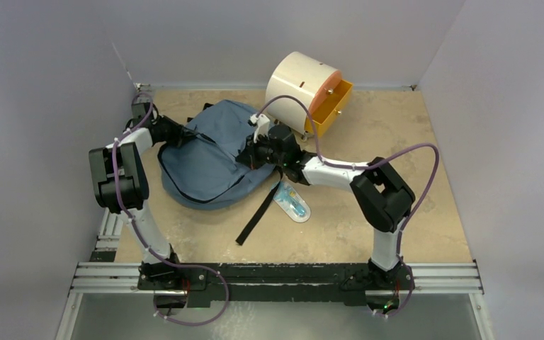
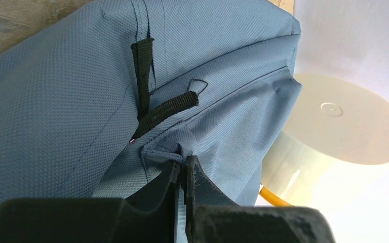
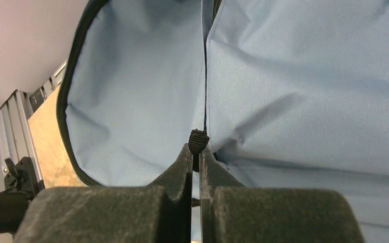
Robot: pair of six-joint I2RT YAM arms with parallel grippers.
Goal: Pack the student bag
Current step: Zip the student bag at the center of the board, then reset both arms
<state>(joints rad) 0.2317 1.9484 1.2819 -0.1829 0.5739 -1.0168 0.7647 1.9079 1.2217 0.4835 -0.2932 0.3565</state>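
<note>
Where the packet lies lower centre on the tabletop, the right arm is nearer. The bag sits centre-left, long axis roughly near-to-far. The right claw pinches a black zipper tab at its right edge; the left claw pinches a fabric fold at its upper-left edge.

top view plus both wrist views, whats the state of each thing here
student bag: slumped on the table, pinched at both sides
left gripper: jaws shut on a fold of bag fabric
right gripper: jaws shut on the black tab at the bag's seam
black strap: loose, trailing on the table
orange drawer: pulled out of the cream cabinet
clear packet: flat on the table, not held
</note>
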